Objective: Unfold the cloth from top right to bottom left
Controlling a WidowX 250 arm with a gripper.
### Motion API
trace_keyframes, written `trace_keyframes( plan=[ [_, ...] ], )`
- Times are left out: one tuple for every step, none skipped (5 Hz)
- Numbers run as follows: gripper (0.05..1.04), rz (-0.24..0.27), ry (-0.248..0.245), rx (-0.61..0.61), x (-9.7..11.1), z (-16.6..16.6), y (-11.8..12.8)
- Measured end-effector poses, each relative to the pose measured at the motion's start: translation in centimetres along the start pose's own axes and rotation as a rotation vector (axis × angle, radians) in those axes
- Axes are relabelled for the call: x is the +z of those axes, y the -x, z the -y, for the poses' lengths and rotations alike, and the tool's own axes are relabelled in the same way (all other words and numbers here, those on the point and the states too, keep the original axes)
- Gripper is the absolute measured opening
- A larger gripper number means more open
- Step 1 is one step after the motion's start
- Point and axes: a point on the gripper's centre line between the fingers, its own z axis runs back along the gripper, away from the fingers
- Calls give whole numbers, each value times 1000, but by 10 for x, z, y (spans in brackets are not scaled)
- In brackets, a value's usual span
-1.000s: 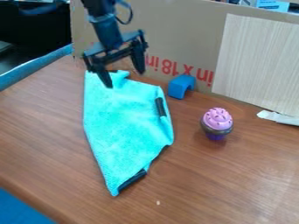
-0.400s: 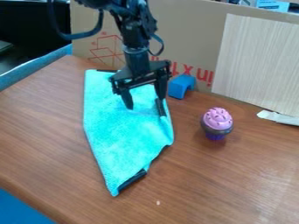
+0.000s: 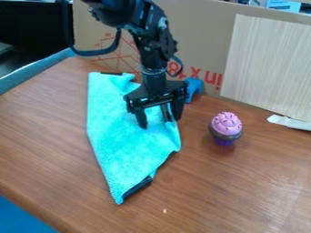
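The turquoise cloth (image 3: 124,141) lies on the left part of the brown wood-grain surface (image 3: 243,191), narrowing to a point towards the near edge. Over its right side hangs the gripper (image 3: 160,123), its fingers spread apart; whether they touch the fabric I cannot tell. A toy cupcake (image 3: 225,126) with pink icing stands right of the cloth, and a blue block (image 3: 195,86) sits behind the gripper. At the back rises a cardboard sheet (image 3: 203,27) with red print, a pale panel (image 3: 270,63) in front of it, and a white scrap (image 3: 289,122) near the panel's foot.
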Motion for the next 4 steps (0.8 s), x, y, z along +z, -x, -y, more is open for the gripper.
trace_keyframes(
  plan=[
    [666,-28,3,17,-6,1,4],
    [374,-71,11,26,-3,-1,5],
    [160,-141,37,48,3,-4,3],
    [65,-210,86,54,20,-5,0]
  ],
)
